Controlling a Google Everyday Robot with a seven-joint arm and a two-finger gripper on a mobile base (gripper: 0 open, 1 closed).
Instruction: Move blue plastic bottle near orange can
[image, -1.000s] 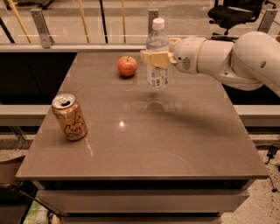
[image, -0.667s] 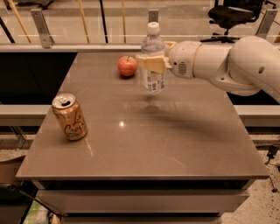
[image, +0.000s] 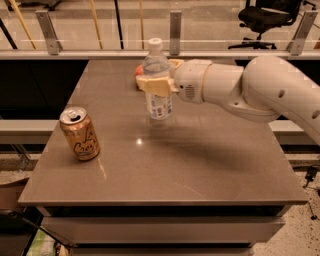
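The fingers (image: 148, 84) of the gripper (image: 154, 85) were clenched around the blue plastic bottle (image: 159, 106), grasping it at its upper body, just under the shoulder. The bottle stood upright in this grip, with its white cap on top and its printed label below the fingers. Its base appeared to hang a little above the table (image: 210, 170), because a soft shadow lay on the surface under it.

The bottle was to the right of the orange can (image: 80, 134) and farther back, well apart from it. The can stood upright near the left edge of the table, with its opened silver top toward the camera. An apple (image: 137, 70) was farther back again from the can, mostly hidden behind the bottle and the gripper. The white arm (image: 260, 90) reached in from the side of the table opposite to the can.

I judge that the carrying step was in hand: the bottle was lifted but not yet near the can. The next move called for bringing the bottle left and forward toward the can, keeping it upright, then lowering it just beside the can without touching it, and only then releasing the fingers.
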